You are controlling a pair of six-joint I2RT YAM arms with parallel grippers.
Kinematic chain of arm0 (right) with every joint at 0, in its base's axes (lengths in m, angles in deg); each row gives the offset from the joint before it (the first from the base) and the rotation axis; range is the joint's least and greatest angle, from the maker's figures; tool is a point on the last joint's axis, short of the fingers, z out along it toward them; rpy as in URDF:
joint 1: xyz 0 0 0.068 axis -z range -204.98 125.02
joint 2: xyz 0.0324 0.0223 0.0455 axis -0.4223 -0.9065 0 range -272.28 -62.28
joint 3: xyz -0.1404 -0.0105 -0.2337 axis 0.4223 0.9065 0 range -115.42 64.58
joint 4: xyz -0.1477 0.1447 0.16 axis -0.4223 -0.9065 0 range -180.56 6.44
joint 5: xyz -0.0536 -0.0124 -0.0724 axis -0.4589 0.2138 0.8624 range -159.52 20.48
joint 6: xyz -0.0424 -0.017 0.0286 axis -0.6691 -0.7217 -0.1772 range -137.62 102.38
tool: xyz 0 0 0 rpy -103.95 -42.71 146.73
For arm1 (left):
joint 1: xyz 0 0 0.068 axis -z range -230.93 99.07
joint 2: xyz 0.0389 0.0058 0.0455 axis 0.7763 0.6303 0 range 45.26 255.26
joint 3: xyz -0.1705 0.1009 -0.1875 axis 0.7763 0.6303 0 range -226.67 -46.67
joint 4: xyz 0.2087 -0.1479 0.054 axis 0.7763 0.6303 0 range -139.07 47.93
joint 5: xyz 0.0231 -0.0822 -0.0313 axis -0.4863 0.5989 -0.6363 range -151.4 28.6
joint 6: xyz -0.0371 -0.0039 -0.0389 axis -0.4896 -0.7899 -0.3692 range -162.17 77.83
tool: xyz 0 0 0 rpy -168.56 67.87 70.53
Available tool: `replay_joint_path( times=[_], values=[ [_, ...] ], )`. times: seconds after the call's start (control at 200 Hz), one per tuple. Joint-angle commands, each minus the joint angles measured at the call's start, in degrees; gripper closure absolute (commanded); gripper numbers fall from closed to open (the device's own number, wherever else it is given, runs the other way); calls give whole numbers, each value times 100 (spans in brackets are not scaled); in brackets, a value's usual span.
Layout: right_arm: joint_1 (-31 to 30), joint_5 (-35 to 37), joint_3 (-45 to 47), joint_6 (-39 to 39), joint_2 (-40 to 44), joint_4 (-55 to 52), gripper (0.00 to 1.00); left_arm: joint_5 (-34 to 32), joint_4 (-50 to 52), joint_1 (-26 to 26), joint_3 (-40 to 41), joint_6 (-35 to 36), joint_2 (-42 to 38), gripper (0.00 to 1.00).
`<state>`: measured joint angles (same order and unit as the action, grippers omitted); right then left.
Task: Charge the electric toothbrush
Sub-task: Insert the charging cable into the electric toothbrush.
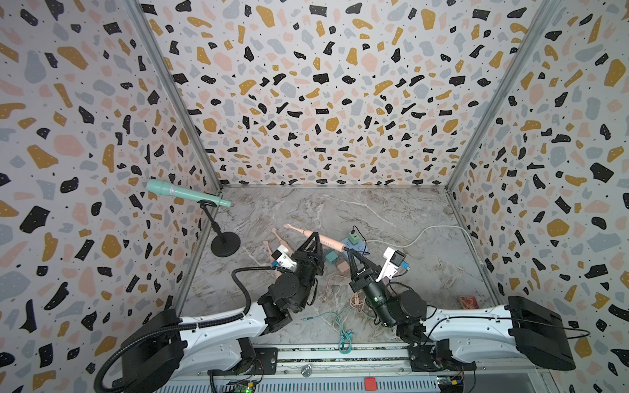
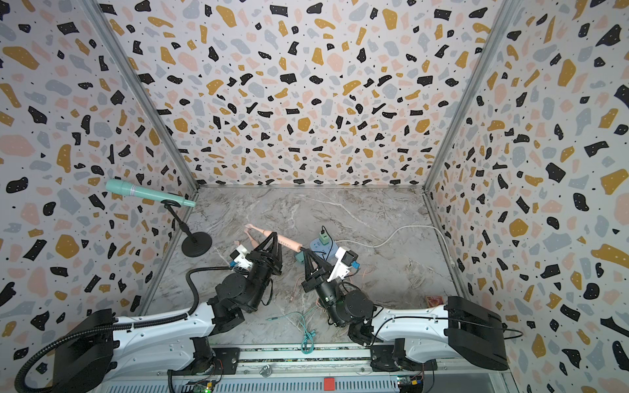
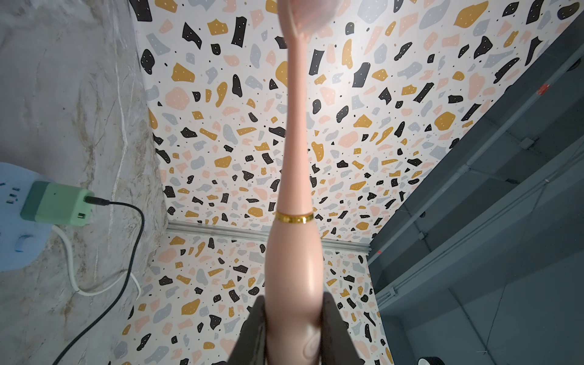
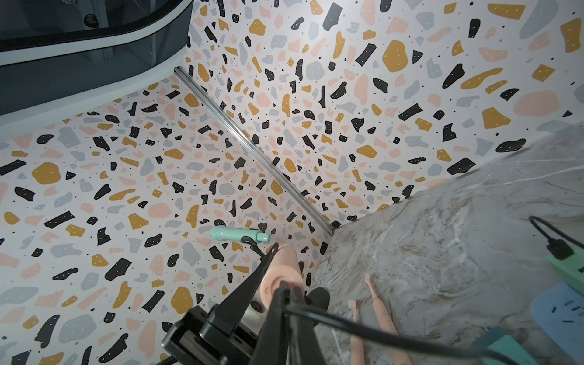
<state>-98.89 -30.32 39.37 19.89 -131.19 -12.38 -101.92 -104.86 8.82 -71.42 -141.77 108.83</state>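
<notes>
One toothbrush [image 1: 332, 242] in left hand [image 1: 316, 234] (right hand [image 1: 350, 251] at base)

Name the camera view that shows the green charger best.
The left wrist view: the green charger sits large and sharp on the blue power strip, black cable plugged in. In both top views the charger is small; the right wrist view catches only its edge.
</notes>
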Motion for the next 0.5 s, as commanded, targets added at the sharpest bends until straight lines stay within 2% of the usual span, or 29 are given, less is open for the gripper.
replay_joint_path(
  times=[0.0,0.065,0.17,0.315,0.496],
  values=[
    [34,-118,-141,124,-136,-417,100,521,-498,202,-78,137,18,100],
    [41,-49,-270,159,-98,-816,100,519,-483,205,-73,148,7,100],
    [60,-42,-298,60,-52,-880,100,518,-439,226,-66,219,-28,100],
    [57,114,-749,199,-75,-2052,100,570,-239,252,-158,325,-42,100],
    [61,12,-737,335,-233,-1937,100,592,-383,331,-209,335,95,100]
  ],
)
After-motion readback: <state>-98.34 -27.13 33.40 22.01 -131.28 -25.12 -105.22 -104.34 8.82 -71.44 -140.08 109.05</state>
